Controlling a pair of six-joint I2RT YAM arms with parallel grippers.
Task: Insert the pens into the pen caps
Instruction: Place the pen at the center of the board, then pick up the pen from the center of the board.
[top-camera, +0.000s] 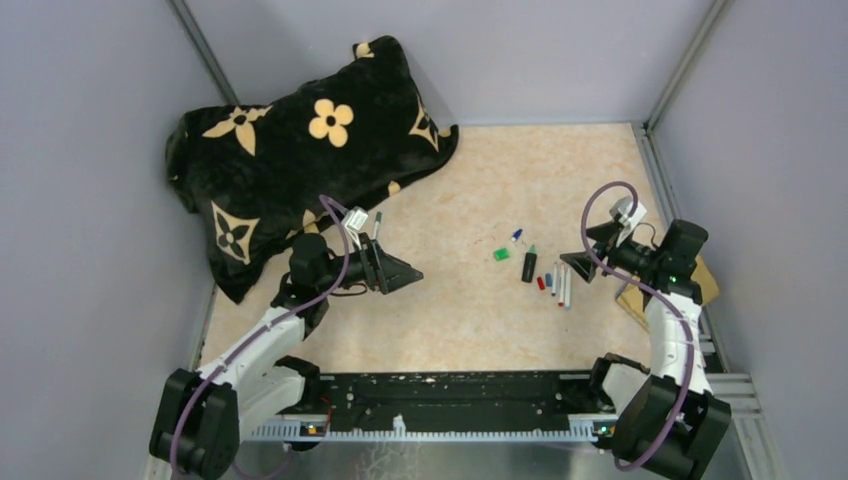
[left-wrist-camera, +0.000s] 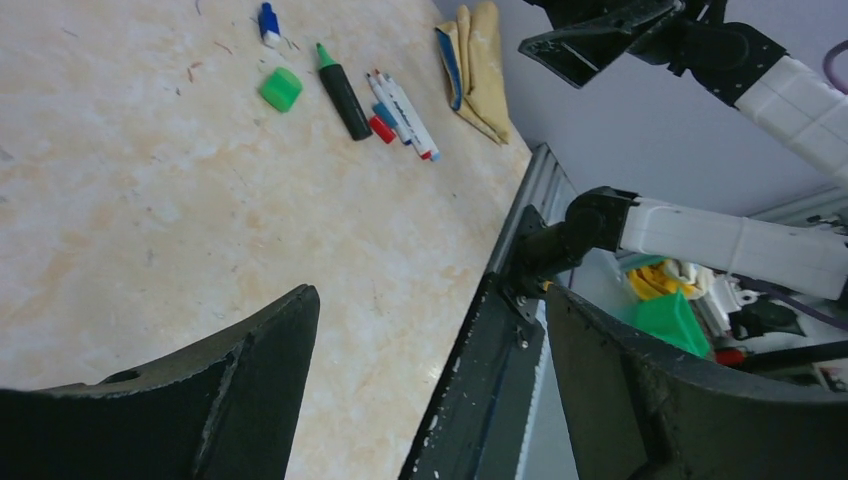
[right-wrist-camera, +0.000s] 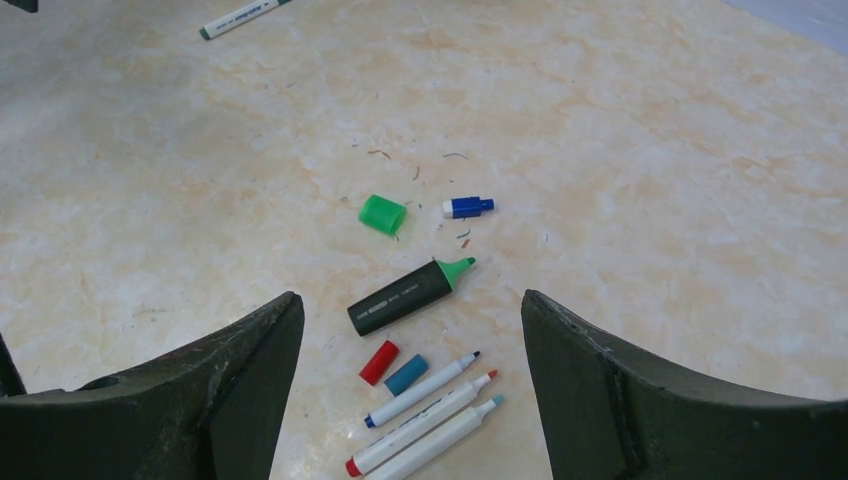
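We see both arms low over a beige marbled surface (top-camera: 480, 180), each gripper empty. The right gripper (right-wrist-camera: 410, 294) has its two dark fingers spread wide and points at the cluster of pens and caps on the right half of the surface. The left gripper (left-wrist-camera: 430, 290) is likewise spread wide with nothing between its fingers, and it sits well apart from that cluster, on the left half. In the right wrist view a thick black marker with a green tip (right-wrist-camera: 410, 297) lies uncapped in the middle of the group. Beyond it are a small bright green cap (right-wrist-camera: 383, 214) and a blue cap with a white stub at one end (right-wrist-camera: 468, 207), near each other but not touching. On the near side of the black marker, a short red cap (right-wrist-camera: 379, 362) and a short teal-blue cap (right-wrist-camera: 406, 374) lie side by side. Just beside them, three thin white pens are laid parallel and close together, all uncapped: one with a dark blue tip (right-wrist-camera: 420, 390), one with a red tip and a red rear end (right-wrist-camera: 422, 422), and one with a pale teal tip (right-wrist-camera: 445, 438). No pen is in a cap. A fourth thin white pen with a green end (top-camera: 377, 222) lies alone, well apart from the rest, just beyond the left wrist. A black plush blanket with tan flower shapes (top-camera: 300, 150) is bunched in the far left corner. A folded tan cloth lies at the right edge under the right arm.
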